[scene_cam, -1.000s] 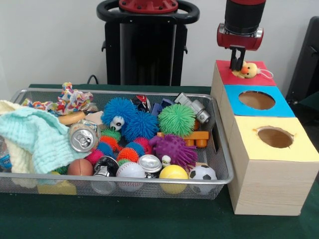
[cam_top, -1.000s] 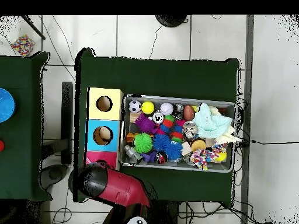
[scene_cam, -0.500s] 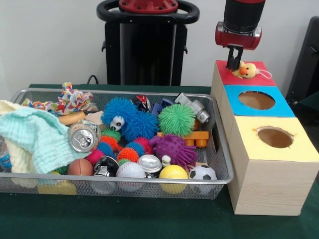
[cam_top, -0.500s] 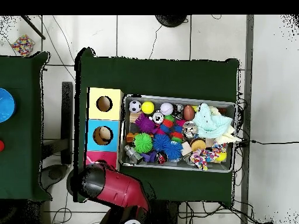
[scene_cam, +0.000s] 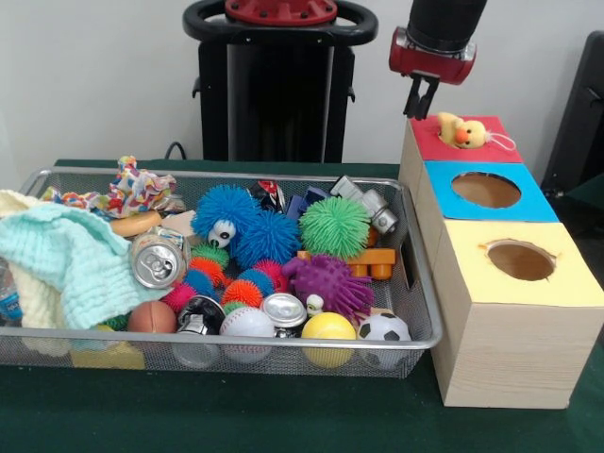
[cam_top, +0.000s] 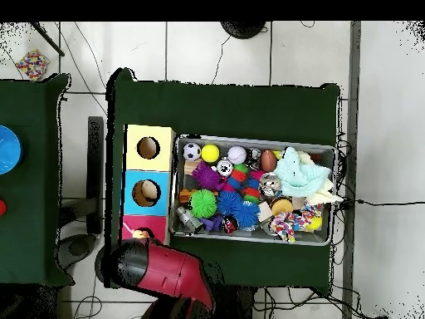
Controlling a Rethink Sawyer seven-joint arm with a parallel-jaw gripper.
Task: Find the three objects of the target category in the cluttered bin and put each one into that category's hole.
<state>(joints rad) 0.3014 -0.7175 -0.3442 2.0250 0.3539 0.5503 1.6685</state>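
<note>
A small yellow-orange plush toy point(scene_cam: 460, 130) with a thin cord loop lies on the red top of the far wooden box point(scene_cam: 491, 146). It covers the spot where the hole is, so the hole itself does not show. My gripper point(scene_cam: 420, 107) hangs empty above the box's left edge, up and to the left of the toy, with its dark fingers slightly apart. The silver wire-mesh bin point(scene_cam: 422, 276) is full of clutter; no other plush animal shows in it. In the overhead view my red arm point(cam_top: 162, 267) covers most of the red box.
The blue-topped box point(scene_cam: 444, 196) and the yellow-topped box point(scene_cam: 547, 283) stand in a row in front of the red one. The bin point(cam_top: 253, 139) holds spiky balls point(scene_cam: 335, 226), crushed cans point(scene_cam: 157, 261), sports balls point(scene_cam: 328, 327) and a pale green cloth point(scene_cam: 66, 255).
My gripper has let go of the plush toy, risen and moved left off the red box. The toy stays lying on the red top.
</note>
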